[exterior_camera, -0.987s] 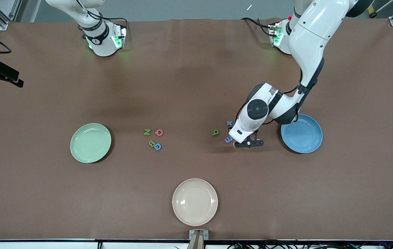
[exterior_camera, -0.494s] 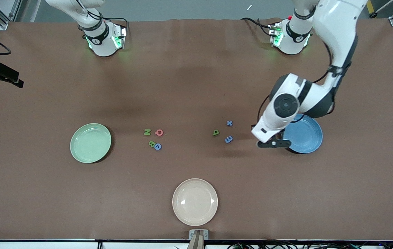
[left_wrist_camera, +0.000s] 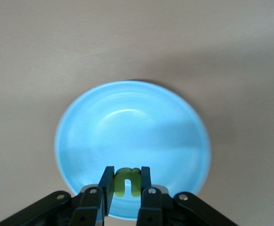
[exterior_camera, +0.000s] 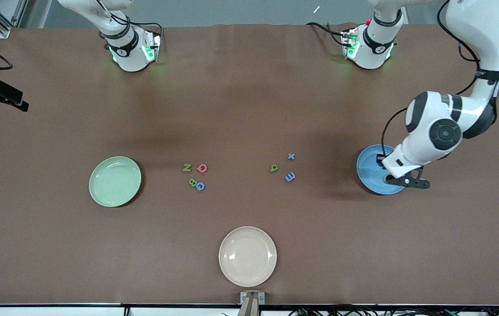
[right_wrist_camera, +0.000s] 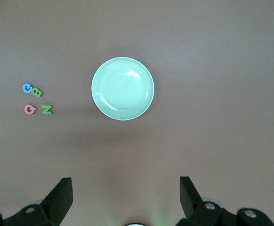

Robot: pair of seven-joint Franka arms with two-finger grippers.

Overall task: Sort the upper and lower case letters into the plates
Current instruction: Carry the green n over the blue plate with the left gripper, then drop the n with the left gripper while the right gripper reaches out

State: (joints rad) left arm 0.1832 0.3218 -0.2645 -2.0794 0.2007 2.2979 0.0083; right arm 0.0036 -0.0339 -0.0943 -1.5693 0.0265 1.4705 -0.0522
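A: Where is the left gripper [left_wrist_camera: 126, 184]?

B: Over the blue plate [exterior_camera: 372, 169], around its middle. Its fingers [left_wrist_camera: 107, 187] are clamped on a small green lowercase letter [left_wrist_camera: 127, 181], an "n" by its shape, held up in the air above the plate's inner floor.

A: And the right gripper [right_wrist_camera: 126, 197]?

B: It waits high over the right arm's end of the table, fingers spread wide apart with nothing between them. The pale green plate [exterior_camera: 115, 181] lies below it.

A: What letters lie on the table?

B: Between the two plates, two loose groups. Nearer the green plate: a green N [exterior_camera: 187, 167] beside a red G [exterior_camera: 202, 167], and, slightly nearer the front camera, a green B [exterior_camera: 192, 182] touching a blue C [exterior_camera: 200, 186]. Nearer the blue plate: a blue x [exterior_camera: 291, 156], a green q-like letter [exterior_camera: 274, 167] and a blue E-shaped letter [exterior_camera: 290, 177], each apart from the others.

A: Anything else?

B: A cream-white plate [exterior_camera: 247, 256] lies nearest the front camera, well apart from both coloured plates.
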